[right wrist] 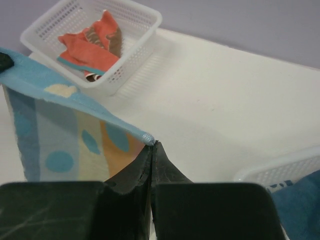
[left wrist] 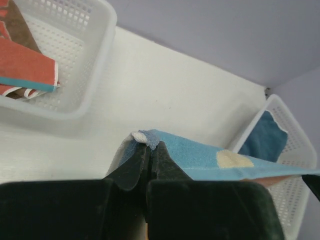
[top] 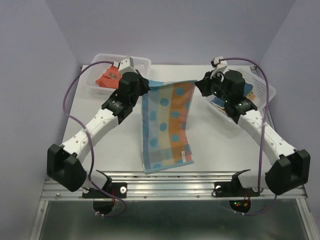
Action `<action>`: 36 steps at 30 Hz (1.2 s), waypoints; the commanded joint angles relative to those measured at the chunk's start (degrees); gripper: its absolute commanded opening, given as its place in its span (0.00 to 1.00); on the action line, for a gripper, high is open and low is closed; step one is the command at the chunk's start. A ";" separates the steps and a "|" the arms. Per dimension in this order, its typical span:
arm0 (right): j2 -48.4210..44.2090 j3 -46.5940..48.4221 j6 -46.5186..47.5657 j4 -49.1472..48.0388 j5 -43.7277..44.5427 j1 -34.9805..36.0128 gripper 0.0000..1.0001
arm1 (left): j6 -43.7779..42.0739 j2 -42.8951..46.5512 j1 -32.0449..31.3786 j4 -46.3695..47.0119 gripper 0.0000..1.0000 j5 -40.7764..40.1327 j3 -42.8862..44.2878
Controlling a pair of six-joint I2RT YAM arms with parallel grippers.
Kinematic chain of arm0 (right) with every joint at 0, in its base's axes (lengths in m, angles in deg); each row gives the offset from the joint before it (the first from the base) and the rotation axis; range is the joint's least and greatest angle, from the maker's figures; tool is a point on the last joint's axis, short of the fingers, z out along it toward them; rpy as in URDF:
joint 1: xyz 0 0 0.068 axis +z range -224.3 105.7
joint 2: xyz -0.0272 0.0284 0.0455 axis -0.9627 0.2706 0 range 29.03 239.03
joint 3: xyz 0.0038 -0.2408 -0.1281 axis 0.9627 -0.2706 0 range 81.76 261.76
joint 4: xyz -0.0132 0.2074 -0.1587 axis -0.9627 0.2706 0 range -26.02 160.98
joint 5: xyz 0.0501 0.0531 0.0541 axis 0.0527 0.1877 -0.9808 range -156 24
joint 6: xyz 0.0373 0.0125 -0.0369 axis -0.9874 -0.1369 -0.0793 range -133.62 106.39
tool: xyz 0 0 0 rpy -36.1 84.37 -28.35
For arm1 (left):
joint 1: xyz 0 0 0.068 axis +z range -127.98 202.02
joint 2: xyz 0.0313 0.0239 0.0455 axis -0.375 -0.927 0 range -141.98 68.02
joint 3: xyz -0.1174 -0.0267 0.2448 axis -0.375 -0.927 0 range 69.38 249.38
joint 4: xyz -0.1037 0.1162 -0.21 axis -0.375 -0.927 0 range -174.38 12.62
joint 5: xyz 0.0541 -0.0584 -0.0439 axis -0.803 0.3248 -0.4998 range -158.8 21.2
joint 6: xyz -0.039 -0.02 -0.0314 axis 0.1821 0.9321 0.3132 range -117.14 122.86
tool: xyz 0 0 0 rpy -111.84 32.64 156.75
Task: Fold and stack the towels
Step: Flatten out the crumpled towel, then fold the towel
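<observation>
1. While the 2 arms reach in over the table [top: 220, 145], a dotted towel [top: 167, 125] is stretched between them by its far edge.
2. The left gripper [left wrist: 148, 145] has its jaws pressed together on the towel's far left corner. A small tuft of cloth pokes out above the fingertips.
3. The right gripper [right wrist: 151, 144] is likewise clamped tight and pinches the very tip of the far right corner. No gap shows between its fingers.
4. The held edge runs taut and nearly level from 1 gripper to the other, raised above the table.
5. From that edge the towel, striped light blue and orange with blue dots, runs down toward the near side of the table. Its lower end lies close to the rail by the arm bases.
6. A left basket [right wrist: 135, 50] of white lattice sits at the far left corner of the table, and a crumpled red-orange towel [right wrist: 90, 50] lies inside it.
7. A right basket [left wrist: 300, 147] sits on the right side, partly behind the right arm, with a dark blue towel [left wrist: 267, 140] in it. What else lies there is too hidden to tell.
</observation>
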 commanded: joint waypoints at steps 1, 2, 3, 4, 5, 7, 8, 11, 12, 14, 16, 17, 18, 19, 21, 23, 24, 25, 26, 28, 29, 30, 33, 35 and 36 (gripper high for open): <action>6.33 4.37 4.47 -10.77 4.87 -0.26 0.01 | -6.00 -10.42 5.85 8.67 0.00 9.36 5.53; 8.70 5.33 5.70 -11.13 4.87 -0.26 0.01 | -6.35 -12.72 7.00 9.12 0.00 11.29 7.80; 12.03 7.00 6.06 -12.35 5.05 -0.35 0.01 | -6.79 -15.01 8.23 9.47 0.00 15.40 9.30; 13.80 7.71 6.50 -12.72 5.05 -0.44 0.01 | -6.88 -19.56 10.07 8.96 0.00 18.40 12.71; 15.12 8.41 8.15 -13.24 5.13 -0.44 0.01 | -7.14 -21.86 10.96 8.78 0.00 20.26 14.48; 18.90 9.99 9.48 -14.82 5.40 -0.70 0.01 | -7.67 -27.30 11.93 7.38 0.00 21.94 17.47; 19.87 10.44 9.84 -15.26 5.49 -0.79 0.01 | -7.76 -28.55 12.37 7.19 0.00 22.82 19.58; 23.74 12.45 11.06 -15.71 5.66 -1.23 0.01 | -8.02 -31.54 12.55 7.28 0.00 22.65 20.56; 24.36 12.72 11.24 -15.88 5.66 -1.40 0.01 | -8.02 -31.99 12.55 7.28 0.00 22.48 20.74; 25.77 12.90 12.12 -15.62 4.88 -1.58 0.01 | -7.93 -32.52 12.64 7.28 0.00 21.95 20.74; 25.69 12.29 12.39 -15.36 3.12 -1.58 0.01 | -7.76 -32.17 12.73 7.10 0.00 22.04 20.31; 25.42 11.16 12.48 -15.18 2.59 -1.58 0.01 | -7.67 -31.65 12.73 7.10 0.00 22.21 19.34; 24.81 10.62 12.39 -14.92 1.98 -1.58 0.01 | -7.58 -31.21 12.73 7.10 0.00 22.30 18.73; 23.41 9.75 12.30 -14.22 0.58 -1.58 0.01 | -7.58 -29.90 12.73 7.19 0.00 22.39 17.07; 21.56 8.08 11.87 -13.34 -1.10 -1.58 0.01 | -7.15 -28.31 12.73 7.37 0.00 22.56 15.04; 19.45 4.83 10.81 -12.28 -4.43 -1.58 0.01 | -6.62 -25.59 12.64 7.81 0.00 23.26 11.36; 17.62 3.60 10.02 -11.93 -5.49 -1.67 0.01 | -5.83 -24.71 12.64 7.90 0.00 23.53 9.86; 16.47 1.24 9.23 -11.67 -6.46 -1.49 0.01 | -5.48 -23.83 12.64 8.07 0.00 23.79 8.54; 15.58 -0.09 8.27 -11.23 -8.73 -1.40 0.01 | -5.12 -22.17 12.38 8.25 0.00 24.40 5.65; 12.70 -3.95 7.21 -9.91 -9.11 -0.36 0.01 | -3.81 -19.44 12.20 8.95 0.00 24.76 2.48; 11.72 -5.02 7.20 -9.30 -8.58 0.17 0.01 | -3.45 -18.30 11.94 9.04 0.00 25.02 -0.67; 10.49 -6.25 7.20 -8.68 -7.88 0.79 0.01 | -2.93 -17.15 11.68 9.30 0.00 24.94 -2.36; 6.18 -11.33 5.46 -7.01 -4.54 3.95 0.01 | -0.82 -11.79 11.06 10.44 0.00 24.06 -9.72; 2.77 -14.94 4.22 -6.48 -3.48 5.36 0.01 | 0.76 -7.59 10.27 11.23 0.00 23.45 -15.17; 1.79 -16.00 3.87 -6.65 -3.39 5.71 0.01 | 1.29 -6.17 10.01 11.24 0.00 23.35 -16.86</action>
